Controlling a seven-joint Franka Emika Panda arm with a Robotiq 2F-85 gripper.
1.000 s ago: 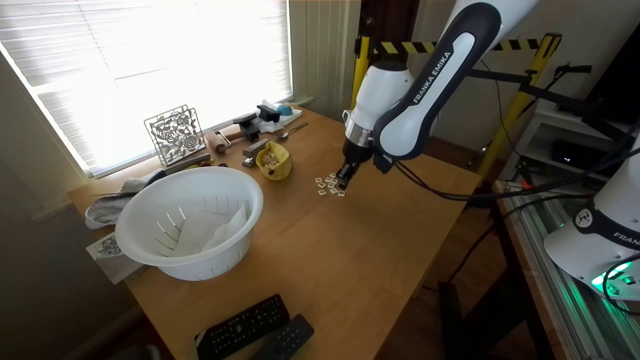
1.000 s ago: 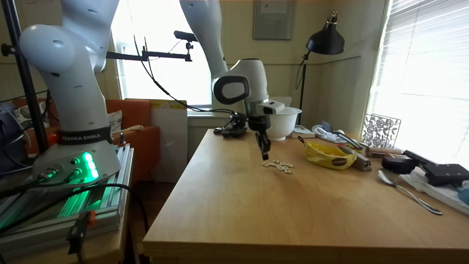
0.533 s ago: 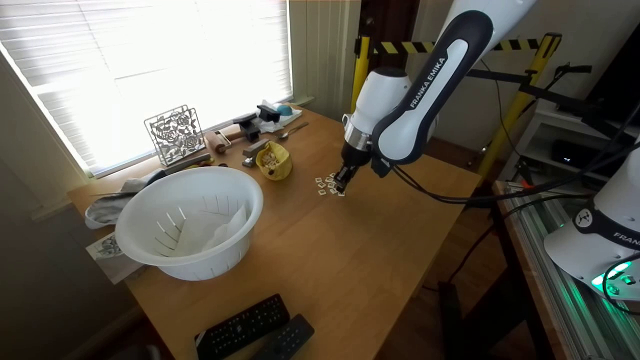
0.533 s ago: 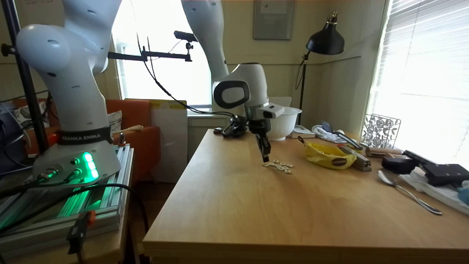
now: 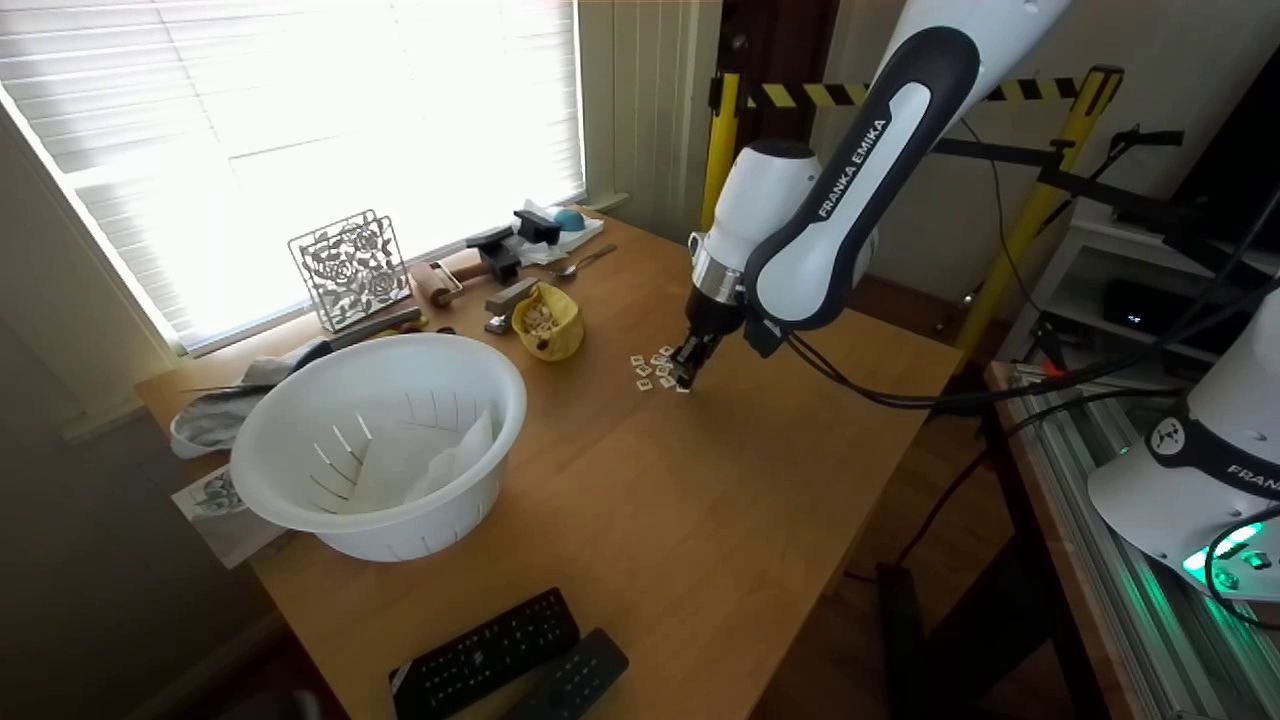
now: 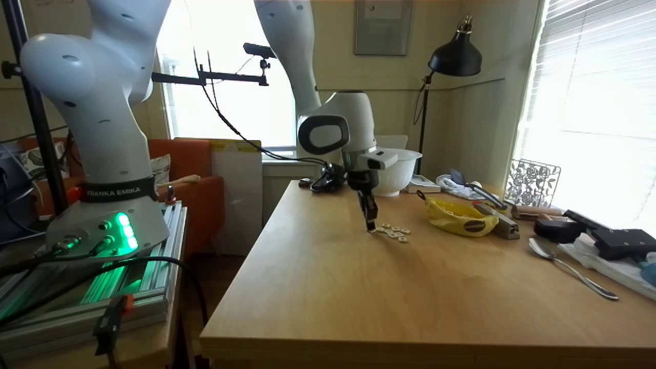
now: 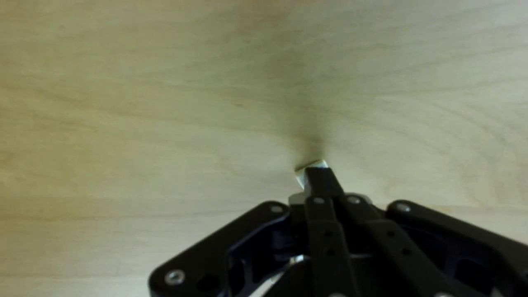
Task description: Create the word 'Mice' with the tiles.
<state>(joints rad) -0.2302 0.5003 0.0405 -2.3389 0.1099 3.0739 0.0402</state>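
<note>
The tiles (image 5: 662,371) lie in a loose cluster on the table (image 5: 740,500), well in from both the window-side edge and the robot-side edge; their letters are too small to read. The tile nearest the robot-side edge sits under the tip of the hand (image 6: 371,228). In the wrist view a corner of this tile (image 7: 301,176) pokes out past the fingers (image 7: 324,183), which are pressed together above it; whether they bear on it I cannot tell. Both exterior views show the rest of the cluster just beside the hand, toward the window-side edge.

Between the cluster and that edge stands a yellow pouch (image 5: 562,340). In an exterior view its mouth shows pale pieces (image 5: 541,320); in an exterior view its flank carries a dark oval patch (image 6: 474,225). Just beyond it lies a grey bar (image 6: 505,228). A filigree rack (image 5: 350,268) stands upright along the window-side edge. A white bowl (image 5: 430,532) stands near one window-side corner; a spoon (image 6: 569,271) lies toward the opposite one. In an exterior view, black remotes (image 5: 490,650) lie by the bowl's end edge; in an exterior view, a black lamp (image 6: 455,54) rises past that end.
</note>
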